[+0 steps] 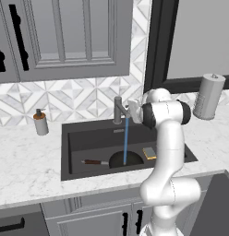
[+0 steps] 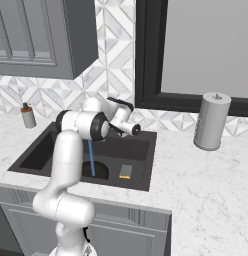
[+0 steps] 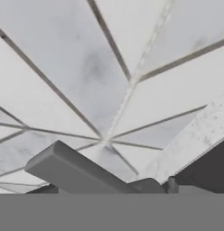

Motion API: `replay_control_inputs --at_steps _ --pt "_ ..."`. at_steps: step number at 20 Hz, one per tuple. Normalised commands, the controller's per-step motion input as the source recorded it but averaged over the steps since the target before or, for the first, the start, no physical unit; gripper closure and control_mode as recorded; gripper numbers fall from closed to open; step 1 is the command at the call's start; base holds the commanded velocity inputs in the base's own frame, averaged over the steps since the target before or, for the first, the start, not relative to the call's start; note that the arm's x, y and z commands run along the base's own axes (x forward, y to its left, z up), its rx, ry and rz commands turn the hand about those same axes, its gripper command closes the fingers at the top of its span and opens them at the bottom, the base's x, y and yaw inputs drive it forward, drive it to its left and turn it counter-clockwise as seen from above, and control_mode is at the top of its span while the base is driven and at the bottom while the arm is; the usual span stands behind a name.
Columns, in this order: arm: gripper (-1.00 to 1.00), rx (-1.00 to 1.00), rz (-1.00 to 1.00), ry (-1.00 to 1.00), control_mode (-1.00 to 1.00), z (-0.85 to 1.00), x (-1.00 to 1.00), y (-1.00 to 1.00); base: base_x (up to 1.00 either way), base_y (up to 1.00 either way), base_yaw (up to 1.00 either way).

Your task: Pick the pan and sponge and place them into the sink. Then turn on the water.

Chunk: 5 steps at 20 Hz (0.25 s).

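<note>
The dark grey sink [image 1: 65,138] holds the black pan [image 1: 120,160], whose reddish-brown handle [image 1: 92,162] points left. To the pan's right on the basin floor lies the yellow and green sponge [image 1: 149,152] [image 2: 126,171]. A thin blue stream of water [image 1: 126,138] [image 2: 90,157] falls from the grey faucet [image 1: 117,110] onto the pan. My gripper [image 1: 133,110] hovers at the faucet's right side, above the basin's back edge. Its fingers are too small to read there. In the hand view a grey faucet bar [image 3: 82,173] lies close below the tiled backsplash.
A soap dispenser [image 1: 40,122] [image 2: 28,116] stands on the counter left of the sink. On the right, below the dark-framed window, a paper towel roll [image 1: 209,97] [image 2: 211,121] stands. Grey wall cabinets [image 1: 65,37] hang above the left side.
</note>
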Motion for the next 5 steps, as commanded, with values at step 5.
replay_control_inputs --at_steps 5 --pt "1.00 0.00 0.00 0.00 -1.00 0.00 0.00 0.00 0.00 0.00 0.00"
